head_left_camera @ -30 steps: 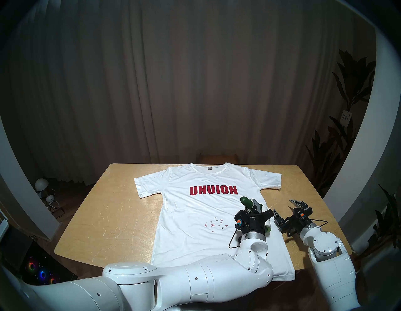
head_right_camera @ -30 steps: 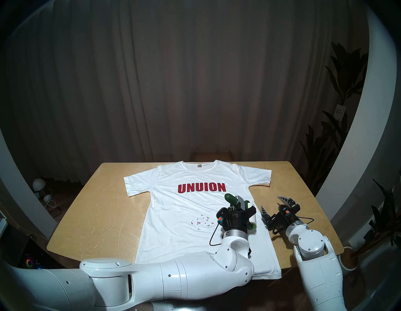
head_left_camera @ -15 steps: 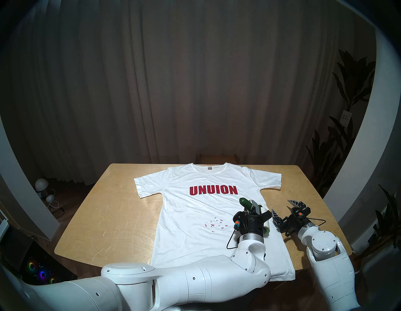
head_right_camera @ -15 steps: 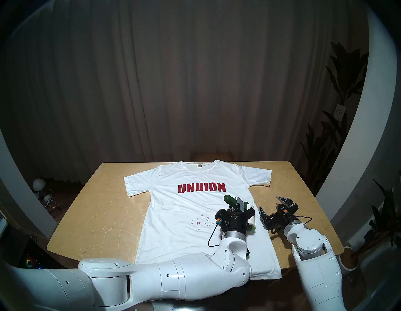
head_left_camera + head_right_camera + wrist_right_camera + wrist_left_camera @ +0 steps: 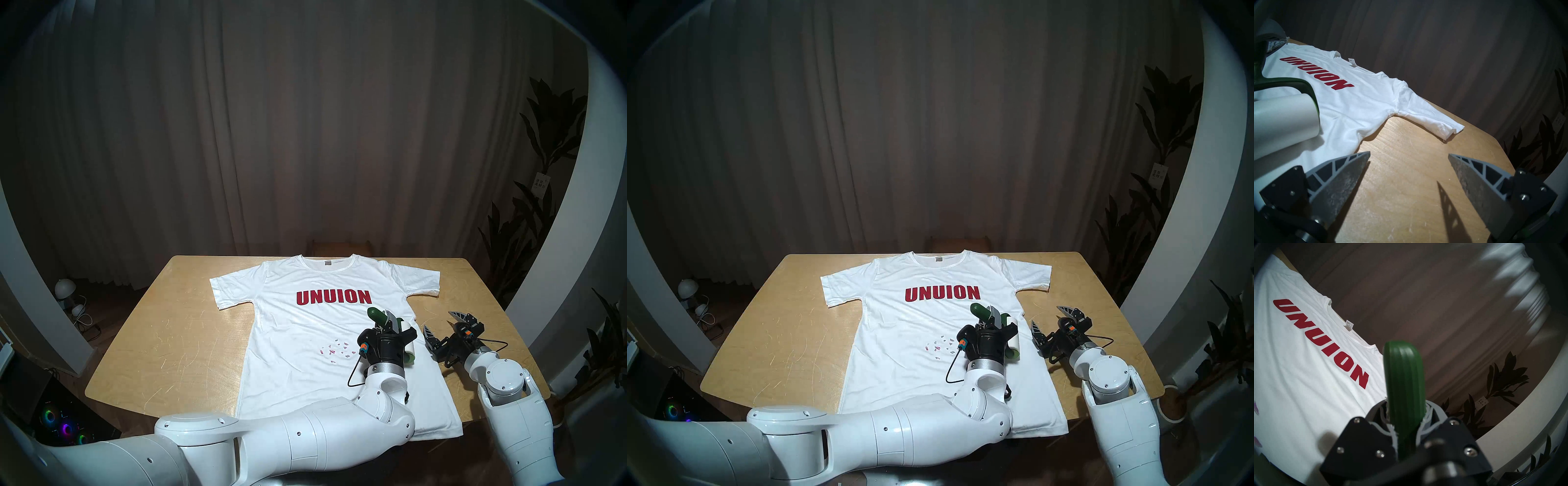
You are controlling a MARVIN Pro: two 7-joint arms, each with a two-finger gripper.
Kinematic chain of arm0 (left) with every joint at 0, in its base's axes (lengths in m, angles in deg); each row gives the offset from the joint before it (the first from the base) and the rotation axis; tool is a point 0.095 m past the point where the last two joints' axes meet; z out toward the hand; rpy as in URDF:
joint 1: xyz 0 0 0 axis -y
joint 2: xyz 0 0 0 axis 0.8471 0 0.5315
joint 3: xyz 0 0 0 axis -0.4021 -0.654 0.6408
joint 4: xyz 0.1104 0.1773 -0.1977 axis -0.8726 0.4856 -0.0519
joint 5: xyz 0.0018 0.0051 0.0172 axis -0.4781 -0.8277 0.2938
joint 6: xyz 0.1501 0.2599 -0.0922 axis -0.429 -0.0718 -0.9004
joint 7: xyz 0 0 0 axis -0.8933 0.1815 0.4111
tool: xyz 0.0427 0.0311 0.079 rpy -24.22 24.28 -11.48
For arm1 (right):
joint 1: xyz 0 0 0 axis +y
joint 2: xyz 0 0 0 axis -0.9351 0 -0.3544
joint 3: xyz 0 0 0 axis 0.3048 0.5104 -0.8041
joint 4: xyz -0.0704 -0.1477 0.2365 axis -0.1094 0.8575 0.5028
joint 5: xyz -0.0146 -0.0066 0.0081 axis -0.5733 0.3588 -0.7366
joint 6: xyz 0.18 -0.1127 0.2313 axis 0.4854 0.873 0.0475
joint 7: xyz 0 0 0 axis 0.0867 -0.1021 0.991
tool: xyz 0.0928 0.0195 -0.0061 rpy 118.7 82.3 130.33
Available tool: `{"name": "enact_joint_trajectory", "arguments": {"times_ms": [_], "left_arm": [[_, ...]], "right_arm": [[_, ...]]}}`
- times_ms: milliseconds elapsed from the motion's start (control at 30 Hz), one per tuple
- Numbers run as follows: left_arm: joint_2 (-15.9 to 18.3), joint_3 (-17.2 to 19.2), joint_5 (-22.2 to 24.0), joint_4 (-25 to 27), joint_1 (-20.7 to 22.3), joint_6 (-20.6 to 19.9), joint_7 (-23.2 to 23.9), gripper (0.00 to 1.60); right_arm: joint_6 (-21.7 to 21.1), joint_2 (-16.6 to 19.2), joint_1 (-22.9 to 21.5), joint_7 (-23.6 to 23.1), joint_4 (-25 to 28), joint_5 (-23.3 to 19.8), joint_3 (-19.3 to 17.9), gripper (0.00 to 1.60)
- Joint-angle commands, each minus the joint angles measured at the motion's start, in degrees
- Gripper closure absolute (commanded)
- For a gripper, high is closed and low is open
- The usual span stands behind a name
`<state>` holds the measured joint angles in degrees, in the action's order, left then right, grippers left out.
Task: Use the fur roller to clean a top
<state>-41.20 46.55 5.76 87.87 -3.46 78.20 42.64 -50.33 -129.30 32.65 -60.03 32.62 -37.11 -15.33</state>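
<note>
Left end effector (image 5: 385, 326) was clamped on the fur roller (image 5: 405, 342) handle, over the top (image 5: 305, 325) beside the scraps (image 5: 336, 349). Right end effector (image 5: 441, 325) stood apart, empty, right of the top

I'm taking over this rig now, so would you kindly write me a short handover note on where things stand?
Left hand: shut on the dark green plastic handle of the lint roller; its white roll is over the shirt's right side.
Right hand: open, empty, over bare wooden table.
White "UNUION" T-shirt: spread flat.
Done: roller picked up.
Left: the small pink and grey scraps lie unrolled on the shirt.
</note>
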Motion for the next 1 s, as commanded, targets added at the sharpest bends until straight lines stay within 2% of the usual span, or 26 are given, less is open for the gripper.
{"name": "enact_joint_trajectory", "arguments": {"times_ms": [0, 233, 433, 733, 967], "left_arm": [[1.0, 1.1, 0.1, 1.5, -0.2, 0.2, 1.3, 1.60], [1.9, 1.4, 1.0, 2.3, -1.4, 0.2, 1.1, 1.60], [2.2, 0.2, 2.6, 1.6, -1.3, 0.2, 0.6, 1.60], [2.4, 2.3, 2.6, 0.6, -1.9, 0.2, -0.2, 1.60], [4.6, 4.0, 3.9, 2.3, -2.2, 0.2, -0.7, 1.60]], "right_arm": [[0.1, 0.4, 0.7, -0.2, -3.4, 0.5, 0.1, 0.00], [0.0, 0.7, 0.3, -0.5, -3.9, 0.3, 0.1, 0.00], [-0.7, 1.0, -0.8, -0.9, -4.6, 0.2, 0.5, 0.00], [-1.3, 0.9, -2.3, -1.2, -5.8, 0.6, 2.3, 0.00], [-1.2, 1.6, -2.1, -1.4, -6.9, 0.9, 2.8, 0.00]]}}
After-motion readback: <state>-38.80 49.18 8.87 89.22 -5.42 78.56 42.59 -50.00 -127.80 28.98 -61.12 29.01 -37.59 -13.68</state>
